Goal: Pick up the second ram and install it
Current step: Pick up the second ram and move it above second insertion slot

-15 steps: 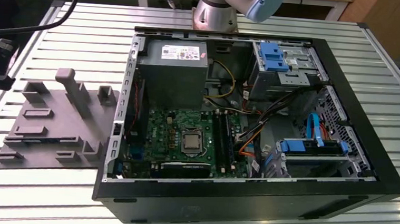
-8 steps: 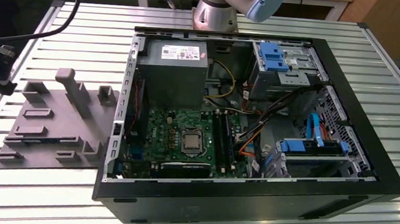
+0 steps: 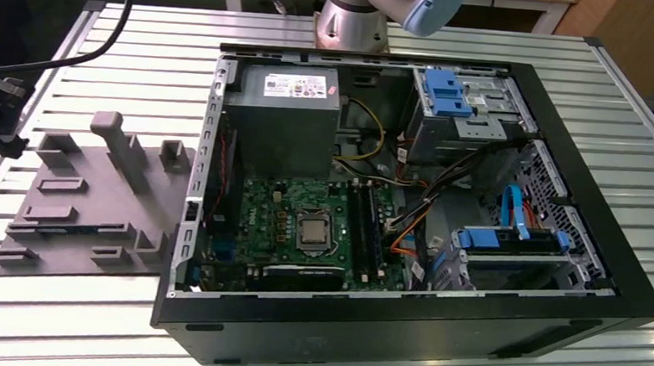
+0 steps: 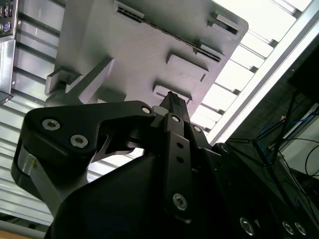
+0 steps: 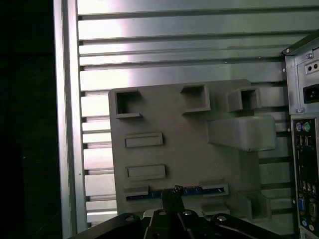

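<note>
Satin metal, matt plastic, dark paint

Ribbed, satin-bright aluminium for the table [image 3: 140, 49]; smooth matt grey plastic for the fixture block [image 3: 83, 209]; matt black painted metal on the computer case [image 3: 409, 331]; dull grey sheet metal on the power supply [image 3: 280, 119]; glossy green on the motherboard [image 3: 284, 210]; matt black on the gripper [image 4: 172, 102], with shiny screw heads [image 4: 79, 141].

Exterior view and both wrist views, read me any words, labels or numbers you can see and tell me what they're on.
No text here can be read.
On the power supply label: print, too small to read.
On the rear port panel: marks by the ports, too blurred to read.
On the fixture: no text.
</note>
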Controlling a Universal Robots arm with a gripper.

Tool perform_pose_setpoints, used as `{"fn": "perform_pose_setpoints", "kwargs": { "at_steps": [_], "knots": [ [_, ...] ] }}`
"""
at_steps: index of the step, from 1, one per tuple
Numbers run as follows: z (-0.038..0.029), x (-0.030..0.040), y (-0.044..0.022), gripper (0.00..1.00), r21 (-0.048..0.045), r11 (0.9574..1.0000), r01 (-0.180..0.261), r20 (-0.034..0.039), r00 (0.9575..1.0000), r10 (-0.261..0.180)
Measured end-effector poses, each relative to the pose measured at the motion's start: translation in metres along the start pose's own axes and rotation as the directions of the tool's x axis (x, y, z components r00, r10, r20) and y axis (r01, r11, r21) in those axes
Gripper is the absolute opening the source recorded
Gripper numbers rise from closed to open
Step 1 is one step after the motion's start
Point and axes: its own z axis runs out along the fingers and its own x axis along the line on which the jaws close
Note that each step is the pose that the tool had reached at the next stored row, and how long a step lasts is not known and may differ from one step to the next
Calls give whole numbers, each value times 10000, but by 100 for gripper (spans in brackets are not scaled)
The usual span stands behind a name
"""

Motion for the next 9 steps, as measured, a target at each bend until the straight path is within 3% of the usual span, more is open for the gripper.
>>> {"fn": "perform_pose_setpoints", "kwargs": {
  "at_steps": [9],
  "knots": [
    [0,0,0,11,-1,10000,48,-2,10000,-48]
  ]
}}
